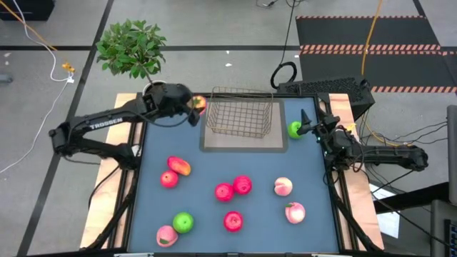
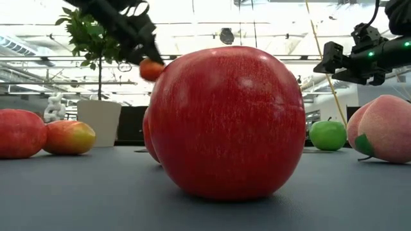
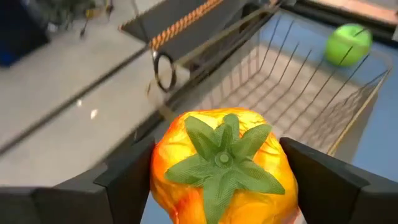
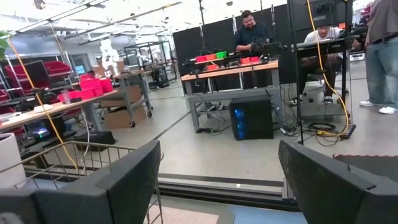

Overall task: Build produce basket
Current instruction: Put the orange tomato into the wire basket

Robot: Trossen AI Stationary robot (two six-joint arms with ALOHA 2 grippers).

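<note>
My left gripper (image 1: 194, 108) is at the far left of the table, beside the left end of the wire basket (image 1: 241, 118), and is shut on an orange-yellow fruit (image 3: 224, 162) with a green leafy cap. The low view shows that fruit (image 2: 152, 69) well above the table. The basket (image 3: 298, 81) stands on a grey pad on the blue mat with nothing in it. My right gripper (image 1: 305, 127) waits open at the basket's right end, close to a green apple (image 1: 294, 129) that rests on the mat. Several more fruits lie on the near half of the mat. My left gripper pinches the orange-yellow fruit by two opposite sides (image 3: 163, 168) between its two fingers (image 3: 127, 180). The green cap faces back toward the wrist. The fingers slant downward from the table's left toward the basket. The fruit is lifted clear of the table.
Loose on the mat are red apples (image 1: 224, 190), peaches (image 1: 283, 187), a green apple (image 1: 183, 223) and an orange-red fruit (image 1: 178, 165). A potted plant (image 1: 132, 46) stands beyond the far left corner. A big red apple (image 2: 228, 122) fills the low view.
</note>
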